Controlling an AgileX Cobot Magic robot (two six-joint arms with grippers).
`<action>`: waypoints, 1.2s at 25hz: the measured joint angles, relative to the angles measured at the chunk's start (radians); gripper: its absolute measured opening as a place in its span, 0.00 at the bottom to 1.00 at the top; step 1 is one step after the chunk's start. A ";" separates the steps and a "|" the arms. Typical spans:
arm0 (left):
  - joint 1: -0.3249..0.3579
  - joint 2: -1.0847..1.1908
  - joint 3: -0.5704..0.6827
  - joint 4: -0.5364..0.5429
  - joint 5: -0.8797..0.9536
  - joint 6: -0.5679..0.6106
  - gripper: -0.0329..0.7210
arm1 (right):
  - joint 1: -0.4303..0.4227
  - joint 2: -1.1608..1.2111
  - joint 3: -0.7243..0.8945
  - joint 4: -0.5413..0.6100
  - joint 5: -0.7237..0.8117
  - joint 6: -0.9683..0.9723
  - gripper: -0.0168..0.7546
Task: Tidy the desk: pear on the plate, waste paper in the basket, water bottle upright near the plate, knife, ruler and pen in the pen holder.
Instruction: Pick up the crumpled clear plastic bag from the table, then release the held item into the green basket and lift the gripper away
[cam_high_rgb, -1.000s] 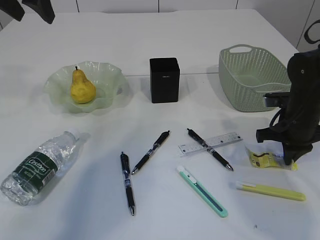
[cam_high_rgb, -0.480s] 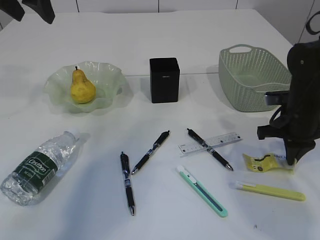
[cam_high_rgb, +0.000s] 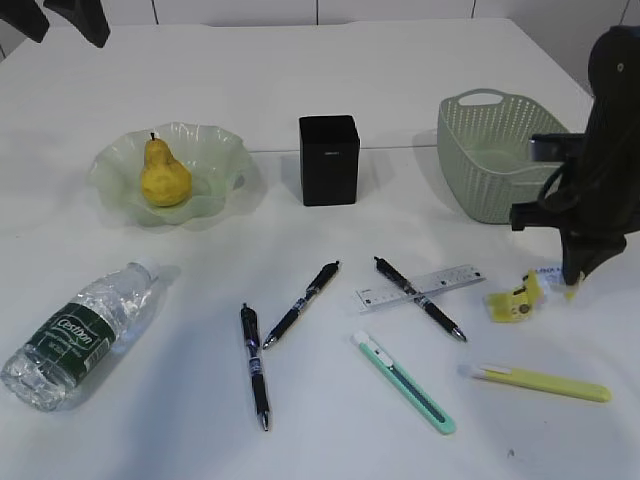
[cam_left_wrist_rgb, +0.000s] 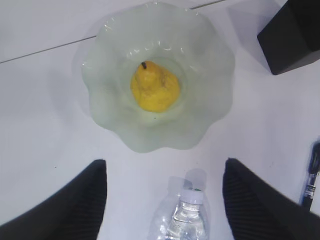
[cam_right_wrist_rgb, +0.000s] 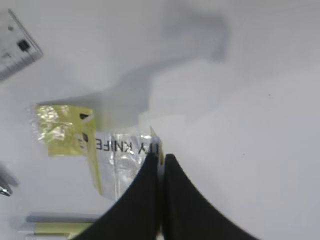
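one wrapper in right hand

Right gripper pinched closed, pointing down, left gripper spread wide, raised

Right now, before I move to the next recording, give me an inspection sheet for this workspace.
Surface: white table, dark seam across it.
Job's things: pear on plate; water bottle lying down; waste paper pinched, one end lifted; basket holds nothing visible; three pens, ruler, two knives loose; pen holder upright.
Clutter: nothing seen.
Grippers: left claw open above bottle; right claw shut on paper.
Cables: one on the right arm.
Surroundings: pale wall panels.
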 joint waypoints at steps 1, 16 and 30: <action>0.000 0.000 0.000 0.000 0.000 0.000 0.72 | 0.000 -0.009 -0.013 0.002 0.003 -0.002 0.04; 0.000 0.000 0.000 0.000 0.001 0.000 0.72 | 0.000 -0.028 -0.355 0.034 0.123 -0.048 0.04; 0.000 0.000 0.000 -0.004 0.001 0.000 0.72 | 0.000 -0.028 -0.529 -0.048 -0.043 -0.068 0.04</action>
